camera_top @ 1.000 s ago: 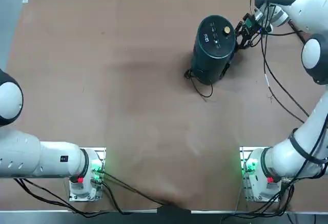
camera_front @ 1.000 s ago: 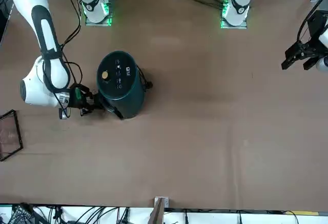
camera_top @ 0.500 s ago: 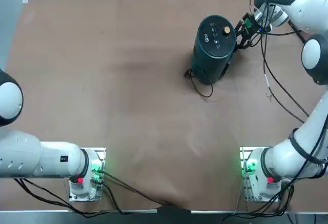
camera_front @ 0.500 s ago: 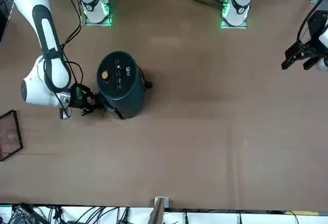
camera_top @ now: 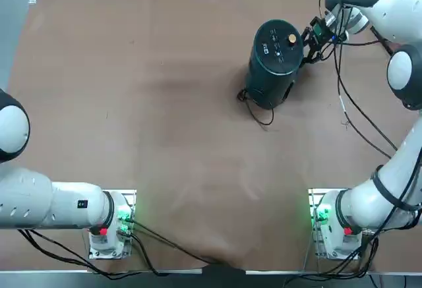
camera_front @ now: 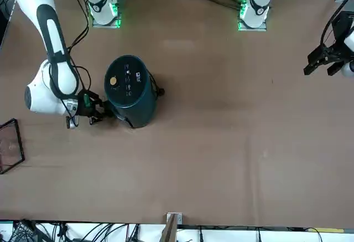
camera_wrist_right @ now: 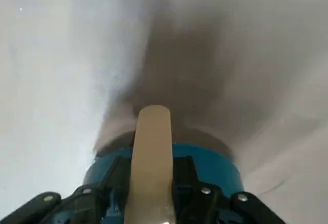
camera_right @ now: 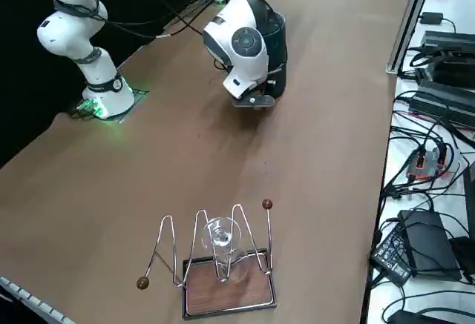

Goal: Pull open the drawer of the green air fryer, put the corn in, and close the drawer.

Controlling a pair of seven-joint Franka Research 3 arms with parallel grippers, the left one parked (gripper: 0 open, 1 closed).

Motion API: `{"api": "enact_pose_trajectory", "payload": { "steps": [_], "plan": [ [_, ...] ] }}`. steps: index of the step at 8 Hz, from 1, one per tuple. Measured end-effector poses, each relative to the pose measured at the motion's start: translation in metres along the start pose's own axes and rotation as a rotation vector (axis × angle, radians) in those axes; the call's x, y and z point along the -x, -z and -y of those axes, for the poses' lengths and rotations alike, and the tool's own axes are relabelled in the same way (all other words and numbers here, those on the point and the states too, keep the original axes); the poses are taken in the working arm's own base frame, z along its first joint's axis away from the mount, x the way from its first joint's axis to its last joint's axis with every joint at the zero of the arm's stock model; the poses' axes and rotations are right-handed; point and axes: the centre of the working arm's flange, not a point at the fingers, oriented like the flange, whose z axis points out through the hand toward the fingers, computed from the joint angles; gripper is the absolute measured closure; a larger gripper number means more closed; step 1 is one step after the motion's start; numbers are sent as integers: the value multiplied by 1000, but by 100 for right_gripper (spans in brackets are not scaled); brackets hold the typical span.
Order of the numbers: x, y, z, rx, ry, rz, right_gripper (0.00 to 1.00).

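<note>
A tall green air fryer [camera_top: 275,60] stands on the brown tabletop [camera_top: 165,103]. The right hand [camera_front: 99,112] is clenched on the drawer [camera_front: 125,121] handle [camera_wrist_right: 151,157], low at its side. No corn is visible. A slanted pull could tip or drag the fryer, or slip off the handle.
</note>
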Motion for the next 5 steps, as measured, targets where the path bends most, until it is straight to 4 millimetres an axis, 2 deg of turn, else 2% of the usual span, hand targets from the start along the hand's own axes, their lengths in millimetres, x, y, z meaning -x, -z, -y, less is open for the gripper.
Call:
{"api": "enact_pose_trajectory", "payload": {
  "steps": [3, 5],
  "plan": [
    [1, -2, 0, 1, 2, -2, 55],
    [4, -4, 0, 5, 6, -2, 48]
  ]
}}
